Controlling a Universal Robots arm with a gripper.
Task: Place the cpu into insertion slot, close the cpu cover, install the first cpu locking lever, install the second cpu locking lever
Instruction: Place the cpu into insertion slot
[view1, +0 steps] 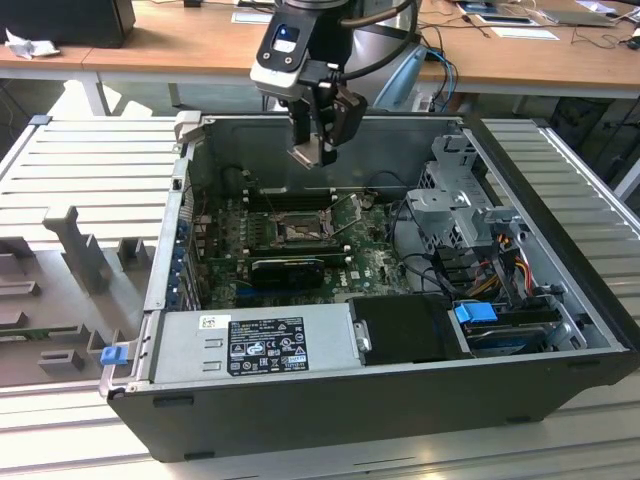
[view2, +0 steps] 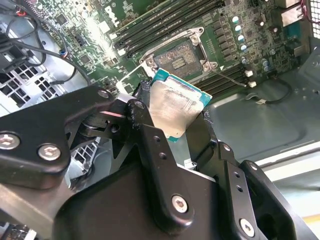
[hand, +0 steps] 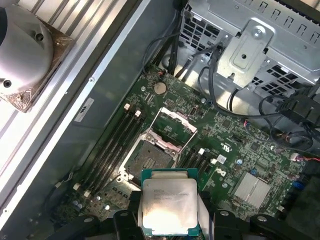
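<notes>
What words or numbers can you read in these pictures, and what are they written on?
None can be read for sure.
Black label on the grey power supply box: print too small.
White sticker beside it: too small.
cpu held in the fingers: faint print, blurred.
Pale sticker on the case wall: blurred.
Green circuit board: white marks, too small.

Bright, even light; white glare on the cpu (hand: 169, 209); darker, shadowed case (view1: 400, 150) interior.

Exterior view high, oblique; insertion slot (view2: 178, 55) (hand: 149, 161) in both wrist views.
</notes>
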